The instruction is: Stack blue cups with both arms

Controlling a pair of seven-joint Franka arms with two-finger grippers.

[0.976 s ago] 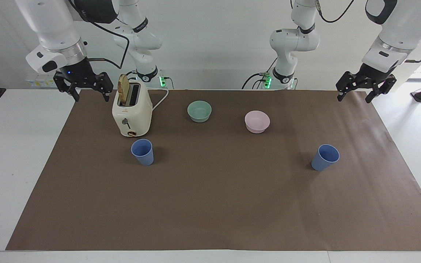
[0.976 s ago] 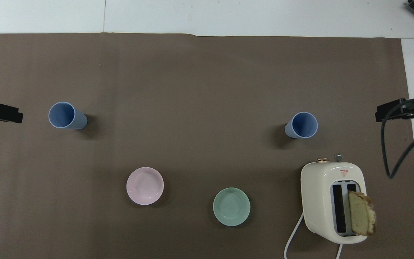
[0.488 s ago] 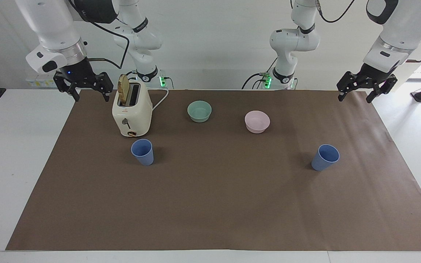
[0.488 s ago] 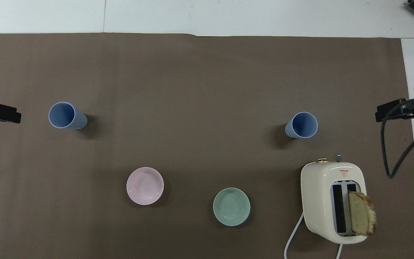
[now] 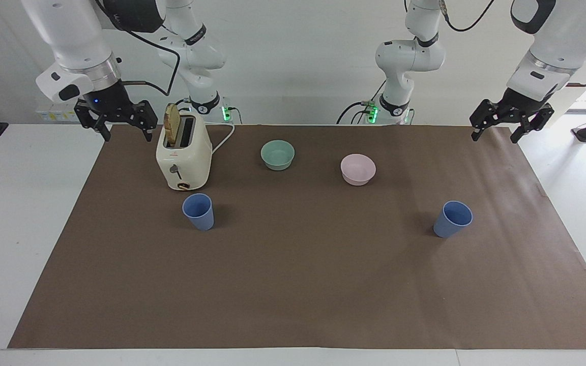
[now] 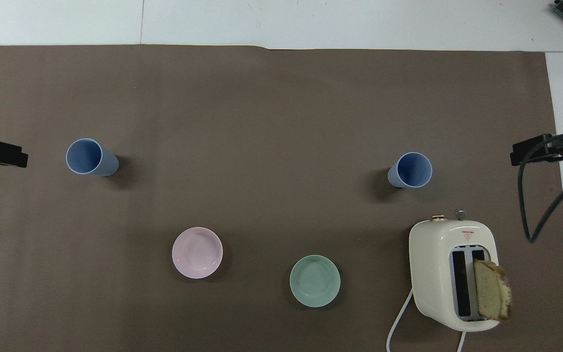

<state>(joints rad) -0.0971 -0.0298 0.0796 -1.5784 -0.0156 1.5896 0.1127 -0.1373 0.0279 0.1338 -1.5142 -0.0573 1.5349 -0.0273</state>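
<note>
Two blue cups stand upright and far apart on the brown mat. One blue cup (image 5: 199, 211) (image 6: 411, 170) is toward the right arm's end, just farther from the robots than the toaster. The other blue cup (image 5: 453, 219) (image 6: 87, 157) is toward the left arm's end. My right gripper (image 5: 126, 136) hangs open and empty in the air beside the toaster, over the mat's corner. My left gripper (image 5: 495, 137) hangs open and empty over the mat's corner at its own end. Neither gripper touches a cup. In the overhead view only black edges of the grippers show.
A cream toaster (image 5: 183, 157) with a slice of bread in one slot stands near the right arm's base, its cord trailing toward the robots. A mint-green bowl (image 5: 277, 154) and a pale pink bowl (image 5: 358, 169) sit between the cups, nearer to the robots.
The left gripper has not moved. The right gripper, cups and bowls have not moved.
</note>
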